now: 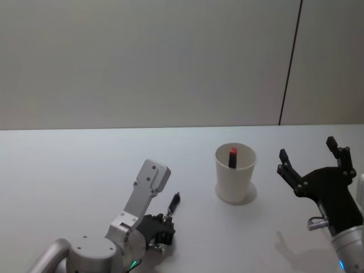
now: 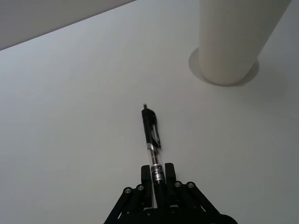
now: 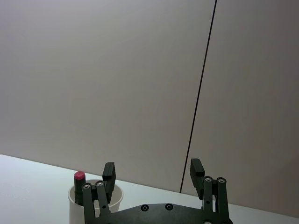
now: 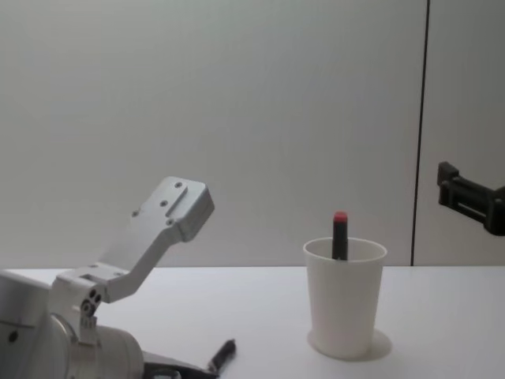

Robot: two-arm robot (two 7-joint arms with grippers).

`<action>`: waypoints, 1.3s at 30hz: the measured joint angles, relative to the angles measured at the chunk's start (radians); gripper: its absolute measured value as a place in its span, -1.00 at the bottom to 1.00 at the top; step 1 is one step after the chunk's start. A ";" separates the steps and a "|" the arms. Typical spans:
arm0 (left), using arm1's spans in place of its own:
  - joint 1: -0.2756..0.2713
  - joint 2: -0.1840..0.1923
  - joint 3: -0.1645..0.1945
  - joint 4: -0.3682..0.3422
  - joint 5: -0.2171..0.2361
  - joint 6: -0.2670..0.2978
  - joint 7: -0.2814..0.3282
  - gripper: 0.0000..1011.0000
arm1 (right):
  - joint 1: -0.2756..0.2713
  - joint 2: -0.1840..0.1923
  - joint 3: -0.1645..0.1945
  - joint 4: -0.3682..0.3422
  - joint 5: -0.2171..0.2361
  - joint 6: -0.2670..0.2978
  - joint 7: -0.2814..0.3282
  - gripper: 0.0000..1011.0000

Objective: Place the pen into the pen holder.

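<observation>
The black, clear-barrelled pen (image 2: 152, 135) is pinched near 1 end by the closed jaws of the left gripper (image 2: 156, 171), low over the white table (image 1: 68, 170), left of the plain white paper cup (image 1: 235, 176). Gripped so far back, it could be levered askew or caught on the rim. 1 dark, red-tipped marker (image 1: 232, 157) is contained in the cup and could be struck; the right gripper (image 1: 307, 149) is seen wide open and empty to its right.

Right gripper (image 3: 153, 167): black, fingers (image 3: 109, 175) spread wide. Pen holder (image 3: 74, 207): white paper cup, upright on the worktop (image 3: 28, 186), partly behind one finger. Contents: dark red-tipped marker (image 3: 79, 176), standing. Backdrop: grey wall (image 3: 93, 70), dark vertical seam (image 3: 201, 93).
</observation>
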 joint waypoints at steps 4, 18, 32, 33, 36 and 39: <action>0.002 0.002 -0.001 -0.009 0.009 -0.014 0.001 -0.72 | 0.000 0.000 0.000 0.000 0.000 0.000 0.000 0.98; 0.017 0.007 -0.007 -0.040 0.030 -0.095 0.007 -0.73 | 0.000 0.000 0.000 0.000 0.000 0.000 0.000 0.98; 0.044 0.020 -0.017 -0.070 0.046 -0.279 0.039 -0.73 | 0.000 0.000 0.000 0.000 0.000 0.000 0.000 0.98; 0.046 0.020 -0.018 -0.071 0.047 -0.290 0.041 -0.73 | 0.000 0.000 0.000 0.000 0.000 0.000 0.000 0.98; 0.052 0.023 -0.020 -0.074 0.051 -0.339 0.049 -0.73 | 0.000 0.000 0.000 0.000 0.000 0.000 0.000 0.98; 0.057 0.025 -0.023 -0.076 0.056 -0.386 0.057 -0.73 | 0.000 0.000 0.000 0.000 0.000 0.000 0.000 0.98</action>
